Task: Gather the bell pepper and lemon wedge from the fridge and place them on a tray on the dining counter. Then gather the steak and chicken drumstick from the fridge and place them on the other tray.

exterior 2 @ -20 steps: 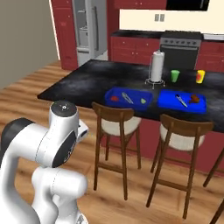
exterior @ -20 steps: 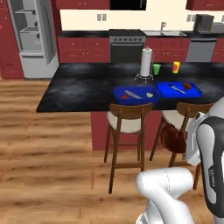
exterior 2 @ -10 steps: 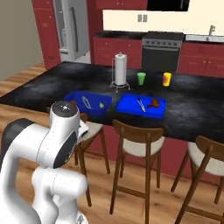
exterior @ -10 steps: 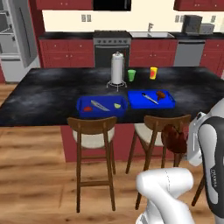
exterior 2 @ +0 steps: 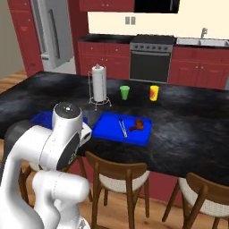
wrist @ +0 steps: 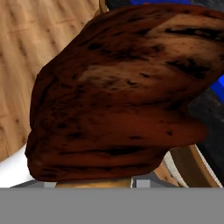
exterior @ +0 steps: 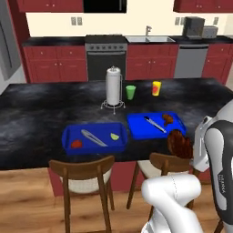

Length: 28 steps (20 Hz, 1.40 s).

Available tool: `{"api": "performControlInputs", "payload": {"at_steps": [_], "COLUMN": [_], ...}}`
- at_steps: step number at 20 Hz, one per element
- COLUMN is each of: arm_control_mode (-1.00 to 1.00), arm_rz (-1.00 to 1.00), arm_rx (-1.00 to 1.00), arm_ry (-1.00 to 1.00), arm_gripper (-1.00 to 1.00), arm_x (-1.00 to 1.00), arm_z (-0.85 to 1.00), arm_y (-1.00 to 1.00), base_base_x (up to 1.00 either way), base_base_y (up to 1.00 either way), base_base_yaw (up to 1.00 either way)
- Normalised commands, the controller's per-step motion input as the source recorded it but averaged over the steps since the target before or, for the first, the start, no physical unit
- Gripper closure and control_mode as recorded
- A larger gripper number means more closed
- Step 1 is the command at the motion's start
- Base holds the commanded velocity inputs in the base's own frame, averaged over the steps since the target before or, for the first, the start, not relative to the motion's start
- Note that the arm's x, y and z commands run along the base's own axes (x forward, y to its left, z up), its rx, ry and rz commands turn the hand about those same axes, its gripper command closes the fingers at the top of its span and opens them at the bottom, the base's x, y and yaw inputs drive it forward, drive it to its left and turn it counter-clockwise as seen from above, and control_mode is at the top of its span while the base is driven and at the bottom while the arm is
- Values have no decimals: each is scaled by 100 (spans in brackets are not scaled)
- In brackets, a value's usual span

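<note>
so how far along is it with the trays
Left tray already holds the bell pepper and lemon wedge. Right tray has the chicken drumstick. The steak is in the gripper, beside the dining counter; it only needs setting on the right tray.

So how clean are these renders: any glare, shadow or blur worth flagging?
Left base view: sharp and evenly lit, only soft mottled sheen on the black counter. Right base view: the same flat light, faint shadow under the paper towel holder. Hand view: the steak sits so close that its texture looks smeared and soft, and the gripper's fingertips still show below it.
</note>
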Motion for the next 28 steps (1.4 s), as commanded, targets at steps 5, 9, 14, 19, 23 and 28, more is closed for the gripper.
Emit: {"api": "performControlInputs", "payload": {"at_steps": [5, 9, 14, 19, 23, 28], "arm_control_mode": [100, 100, 100, 100, 100, 100], "arm_rz": [0, 0, 0, 0, 0, 0], "arm_rx": [0, 0, 0, 0, 0, 0], "arm_ry": [0, 0, 0, 0, 0, 0], "arm_gripper": [100, 100, 100, 100, 100, 100], "arm_x": [0, 0, 0, 0, 0, 0], "arm_z": [0, 0, 0, 0, 0, 0], "arm_y": [0, 0, 0, 0, 0, 0], "base_base_x": [100, 100, 100, 100, 100, 96], "base_base_y": [0, 0, 0, 0, 0, 7], "base_base_yaw": [-18, -20, -29, -44, -47, -33]}}
